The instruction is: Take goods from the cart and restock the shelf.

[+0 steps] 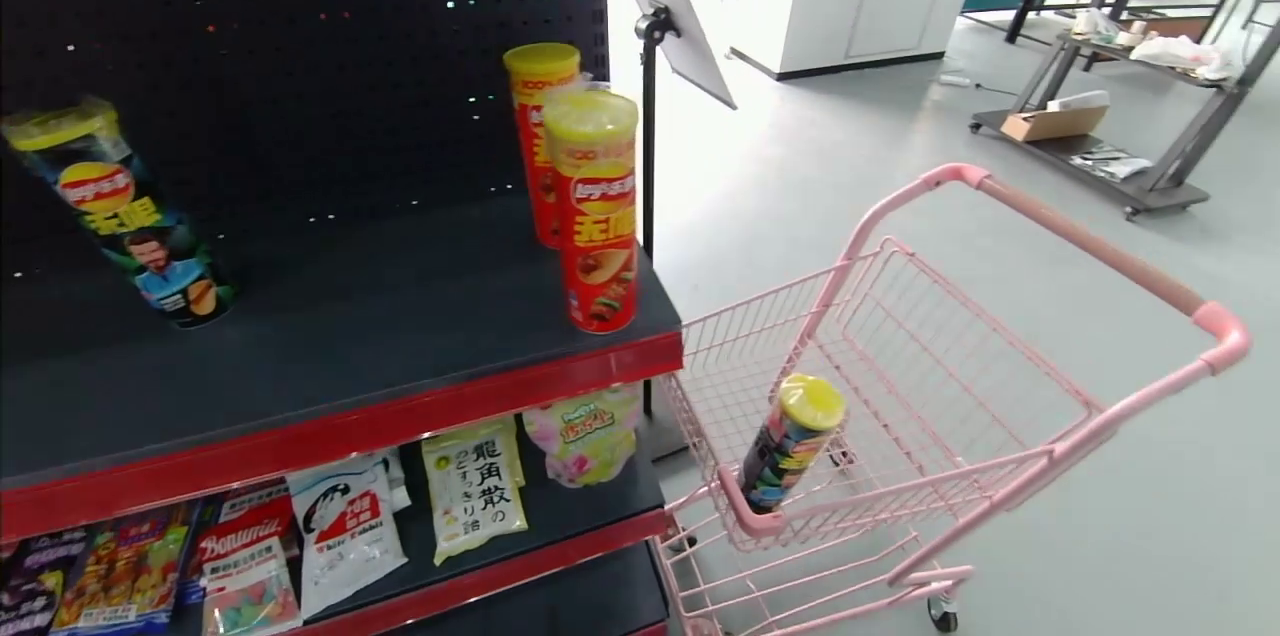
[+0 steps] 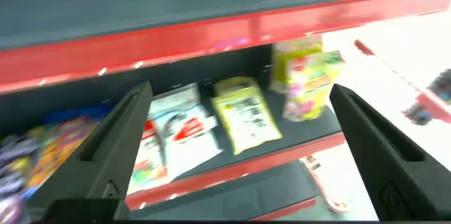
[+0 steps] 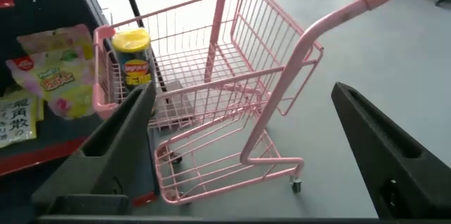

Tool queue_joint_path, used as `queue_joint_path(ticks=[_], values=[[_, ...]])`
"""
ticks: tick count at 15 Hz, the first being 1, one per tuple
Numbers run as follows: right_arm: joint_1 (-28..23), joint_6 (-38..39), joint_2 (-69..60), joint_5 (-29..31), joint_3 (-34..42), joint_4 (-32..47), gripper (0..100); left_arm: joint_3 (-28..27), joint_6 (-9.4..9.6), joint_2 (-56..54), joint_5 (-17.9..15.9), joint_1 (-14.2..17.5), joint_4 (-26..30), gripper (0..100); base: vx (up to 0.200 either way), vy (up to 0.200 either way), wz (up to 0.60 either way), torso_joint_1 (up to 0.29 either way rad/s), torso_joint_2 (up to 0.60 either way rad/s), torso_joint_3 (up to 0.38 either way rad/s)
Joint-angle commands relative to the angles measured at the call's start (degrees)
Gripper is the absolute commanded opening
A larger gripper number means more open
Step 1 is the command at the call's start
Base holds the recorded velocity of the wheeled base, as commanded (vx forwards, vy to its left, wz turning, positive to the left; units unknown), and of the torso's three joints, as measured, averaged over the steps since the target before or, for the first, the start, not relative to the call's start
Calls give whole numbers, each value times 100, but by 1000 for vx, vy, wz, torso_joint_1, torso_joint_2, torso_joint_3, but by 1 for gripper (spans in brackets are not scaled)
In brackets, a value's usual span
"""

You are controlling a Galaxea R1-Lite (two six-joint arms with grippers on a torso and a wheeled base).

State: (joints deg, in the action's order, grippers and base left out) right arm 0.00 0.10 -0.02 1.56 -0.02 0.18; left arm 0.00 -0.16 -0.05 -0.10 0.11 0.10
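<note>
Overhead, cart (image 1: 1080, 238): pink wire basket on wheels, just beside the end of the shelf (image 1: 350, 431).
Chip can (image 1: 792, 441): yellow lid, leaning inside the cart, in the basket corner nearest the shelf.
Front red can (image 1: 598, 216): upright on the top board, at the end nearest the cart.
Rear red can (image 1: 540, 136): just behind it.
Dark can (image 1: 130, 216): same board, far end from the cart.
Left wrist, left end effector (image 2: 239, 91): fingers wide apart, holding nothing, facing the snack bags (image 2: 246, 115) on the lower board.
Right wrist, right end effector (image 3: 241, 89): fingers wide apart, empty, above the cart and clear of it.
</note>
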Motion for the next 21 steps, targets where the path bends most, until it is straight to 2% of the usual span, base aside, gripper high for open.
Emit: queue_joint_path(ticks=[1, 5, 9, 21], values=[[0, -1, 2, -7, 2, -1, 100, 0, -2, 5, 1, 7, -1, 100, 0, 0, 0, 0, 0, 0], [0, -1, 2, -7, 2, -9, 100, 0, -2, 5, 1, 7, 8, 100, 0, 0, 0, 0, 0, 0], [0, -1, 2, -7, 2, -1, 100, 0, -2, 5, 1, 7, -1, 100, 0, 0, 0, -127, 338, 200], [0, -1, 2, -7, 2, -1, 100, 0, -2, 5, 1, 7, -1, 100, 0, 0, 0, -163, 487, 322]])
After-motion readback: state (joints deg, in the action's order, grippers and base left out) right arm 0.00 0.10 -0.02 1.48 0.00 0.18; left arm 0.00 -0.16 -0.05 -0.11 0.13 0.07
